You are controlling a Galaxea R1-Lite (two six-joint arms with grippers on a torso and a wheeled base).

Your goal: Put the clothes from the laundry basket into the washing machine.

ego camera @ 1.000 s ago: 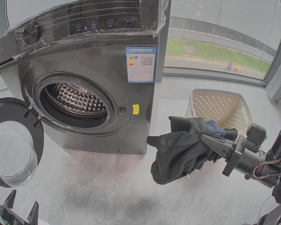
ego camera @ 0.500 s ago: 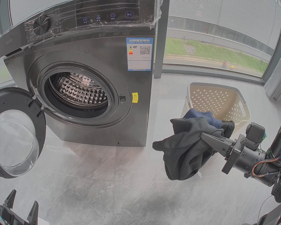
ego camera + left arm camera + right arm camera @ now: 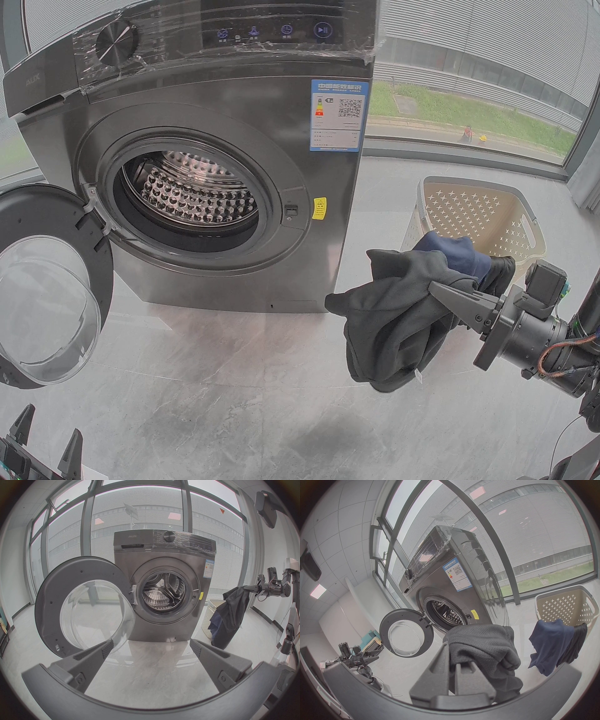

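Head view: the right gripper (image 3: pixel 441 299) sits at the right-centre of the frame with its fingers (image 3: pixel 461 301) clamped on the clothes (image 3: pixel 390 312). It's a bundle, mostly a dark grey garment (image 3: pixel 381 294) with a blue garment (image 3: pixel 459 253) riding on top. The pinch is at the bundle's upper right edge. One finger lies across the outside of the cloth and the other is buried in it, so most of the fabric sags down and to the left of the fingers, hanging clear of the floor (image 3: pixel 237 387).

In the right wrist view the grey cloth is bunched right between that gripper's fingers (image 3: pixel 456 670), and the blue piece (image 3: pixel 550 642) dangles off to the side.

The laundry basket (image 3: pixel 528 219) is at the right of the frame, just above the bundle. The blue piece overlaps its near rim, but I can't tell if they actually touch.

The washing machine (image 3: pixel 262 94) fills the upper left. Its door (image 3: pixel 37 212) is swung wide open at the left edge and the drum (image 3: pixel 194 194) is on show. The clothes are well to the right of that opening.

The left gripper (image 3: pixel 51 422) is down in the lower left corner. In its own wrist view its fingers (image 3: pixel 93 659) are spread wide apart with nothing between them.
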